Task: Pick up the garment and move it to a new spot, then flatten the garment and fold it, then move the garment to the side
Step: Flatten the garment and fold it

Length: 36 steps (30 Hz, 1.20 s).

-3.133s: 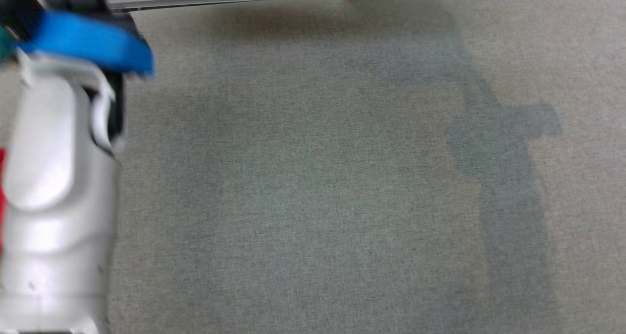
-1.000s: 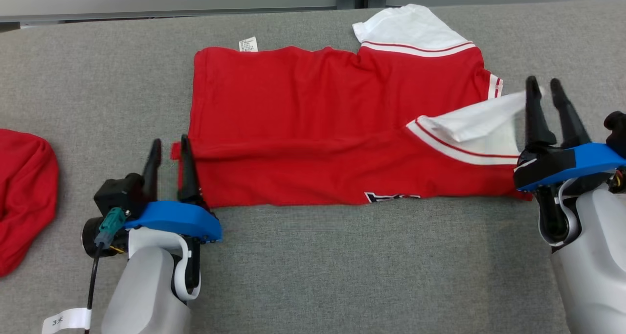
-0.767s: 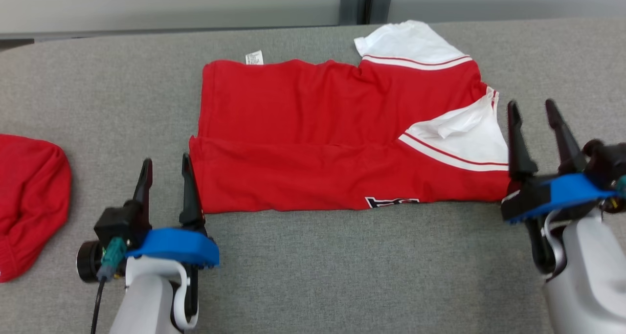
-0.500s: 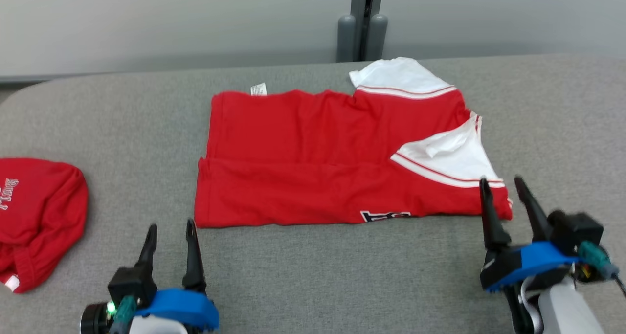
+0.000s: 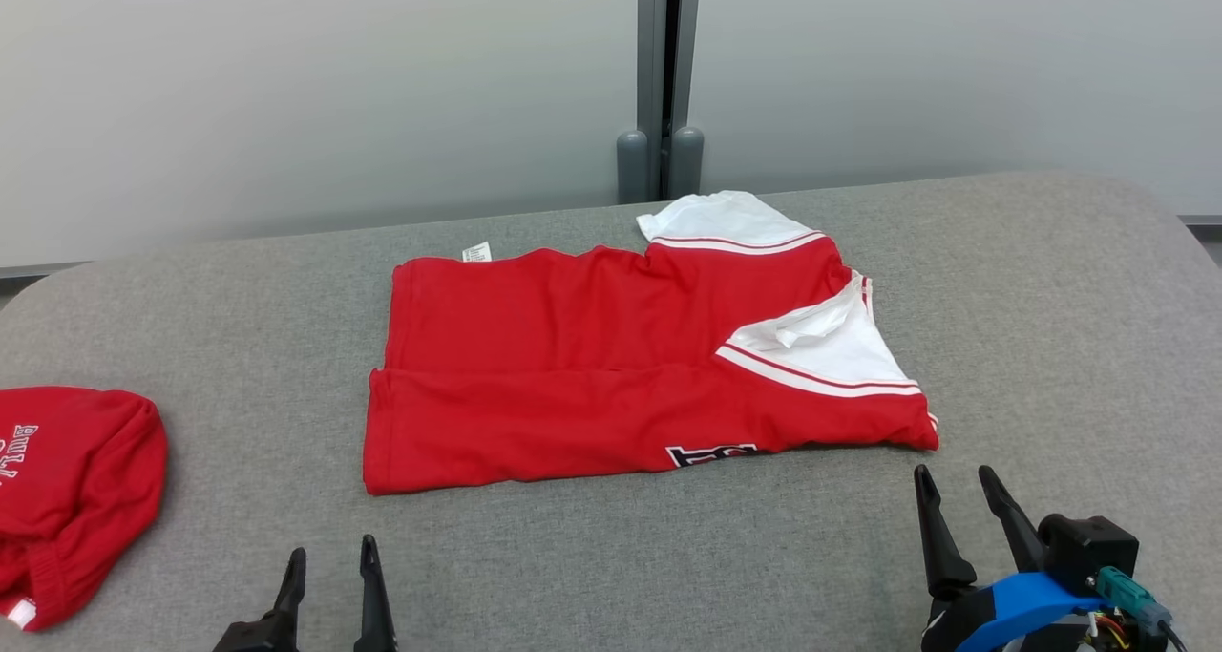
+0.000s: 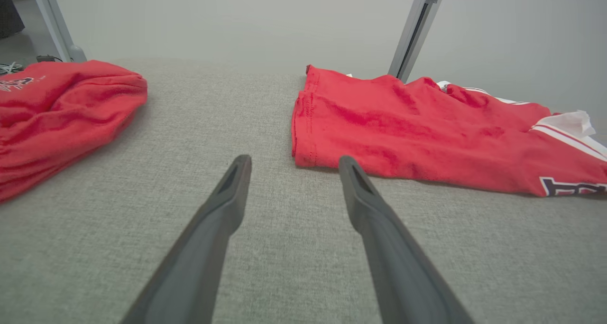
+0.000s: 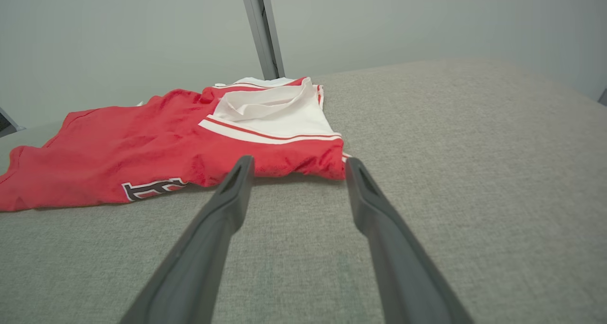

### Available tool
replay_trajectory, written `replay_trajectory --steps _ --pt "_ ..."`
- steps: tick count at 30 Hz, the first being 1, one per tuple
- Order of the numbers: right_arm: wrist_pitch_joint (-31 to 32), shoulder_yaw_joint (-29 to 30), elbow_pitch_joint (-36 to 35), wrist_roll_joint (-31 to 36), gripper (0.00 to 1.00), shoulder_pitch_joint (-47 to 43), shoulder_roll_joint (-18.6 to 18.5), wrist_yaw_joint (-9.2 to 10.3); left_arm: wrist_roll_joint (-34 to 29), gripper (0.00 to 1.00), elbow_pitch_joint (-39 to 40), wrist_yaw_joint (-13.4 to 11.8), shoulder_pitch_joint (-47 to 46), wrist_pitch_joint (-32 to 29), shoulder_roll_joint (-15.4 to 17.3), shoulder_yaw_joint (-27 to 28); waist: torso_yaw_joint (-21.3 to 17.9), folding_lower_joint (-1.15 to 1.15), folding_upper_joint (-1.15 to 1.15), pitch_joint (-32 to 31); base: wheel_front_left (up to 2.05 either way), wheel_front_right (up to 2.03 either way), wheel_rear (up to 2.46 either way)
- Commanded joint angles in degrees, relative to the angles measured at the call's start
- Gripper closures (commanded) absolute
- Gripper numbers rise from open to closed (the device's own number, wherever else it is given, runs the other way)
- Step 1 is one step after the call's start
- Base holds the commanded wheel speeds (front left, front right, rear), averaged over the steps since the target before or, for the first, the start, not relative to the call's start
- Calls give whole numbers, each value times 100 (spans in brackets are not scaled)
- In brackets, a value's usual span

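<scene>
Head view: my left tool point(image 5: 332, 547) and right tool point(image 5: 953, 471) stand back from the red jersey point(image 5: 592, 366), fingers spread and holding nothing, moments after letting go of its two ends. A second ago the left tool was at the hem corner and the right tool at the white sleeve point(image 5: 821, 347). Now both are clear of the cloth and well short of its near edge. The jersey lies mid-surface, its near half doubled over the far half along its length, the care label point(image 5: 475, 252) showing at the far edge. The grey surface point(image 5: 1050, 347) also carries a second red garment point(image 5: 76, 480), bunched at my far left, well apart from the jersey. The camera itself has lifted, bringing the wall and a grey post point(image 5: 661, 79) into frame.

Left wrist view: the left tool point(image 6: 294, 159), open, points at the jersey point(image 6: 403, 129) and its hem corner, near but not touching. The second red garment point(image 6: 61, 106) sits off to one side.

Right wrist view: the right tool point(image 7: 298, 159), open, faces the sleeve end of the jersey point(image 7: 142, 148), just short of its edge.

As I read it, the first lengthwise fold is down and holding. A further fold and the move to the side are yet to come.
</scene>
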State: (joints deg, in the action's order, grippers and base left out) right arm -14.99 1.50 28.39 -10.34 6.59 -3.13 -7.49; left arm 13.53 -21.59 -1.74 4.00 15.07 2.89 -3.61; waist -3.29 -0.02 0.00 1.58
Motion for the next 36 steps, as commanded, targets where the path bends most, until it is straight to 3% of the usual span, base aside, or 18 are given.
replay_trajectory --steps 1,12,24,28,35,36 --pt "-27 -17 11 -57 0 -33 17 0 37 0 3 -35 -15 14 3 -30 -8 2 0 -1 0 0 0" --pt "-27 -156 -58 -95 0 492 1 0 108 0 -478 75 -889 15 3 13 -31 2 0 593 0 0 0" --pt "-27 -225 -29 -175 0 1217 -127 1 67 0 -1554 445 -2043 15 3 215 -91 2 0 1401 0 0 0" --pt "-26 -60 178 -72 0 1427 -131 0 193 0 -2042 399 -2184 -10 -2 95 -93 2 0 1524 0 0 0" --pt "-27 285 936 122 0 1717 -86 0 529 0 -2774 599 -2332 -82 -37 -310 -27 2 0 1684 0 0 0" --pt "-26 308 1121 158 0 1741 -77 1 550 8 -2851 626 -2343 -86 -41 -372 -15 2 0 1699 0 0 0"
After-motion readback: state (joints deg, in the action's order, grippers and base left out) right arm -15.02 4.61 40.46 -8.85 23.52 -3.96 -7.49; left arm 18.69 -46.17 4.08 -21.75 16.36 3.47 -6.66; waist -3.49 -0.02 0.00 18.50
